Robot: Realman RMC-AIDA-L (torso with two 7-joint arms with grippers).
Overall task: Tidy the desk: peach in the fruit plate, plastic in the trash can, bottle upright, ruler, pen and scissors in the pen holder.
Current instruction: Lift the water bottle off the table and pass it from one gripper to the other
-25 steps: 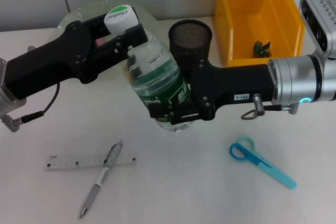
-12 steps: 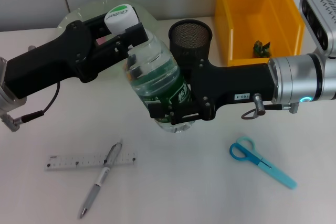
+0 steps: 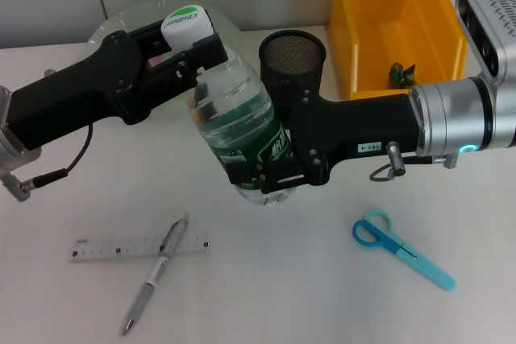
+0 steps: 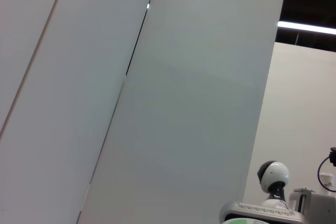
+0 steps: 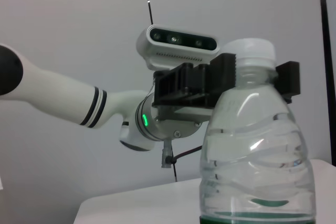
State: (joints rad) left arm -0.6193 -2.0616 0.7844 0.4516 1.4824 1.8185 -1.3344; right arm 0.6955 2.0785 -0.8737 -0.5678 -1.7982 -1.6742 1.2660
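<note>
Black left gripper and right gripper; silver wrists, blue-lit ring.

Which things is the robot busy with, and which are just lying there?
Busy with:
water bottle
left gripper, at its cap
right gripper, at its base

Lying there:
ruler
pen
scissors
pen holder
yellow bin

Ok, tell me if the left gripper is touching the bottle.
Touching. The right wrist view shows the left gripper clamped on the bottle neck below the cap; the head view agrees.
</note>
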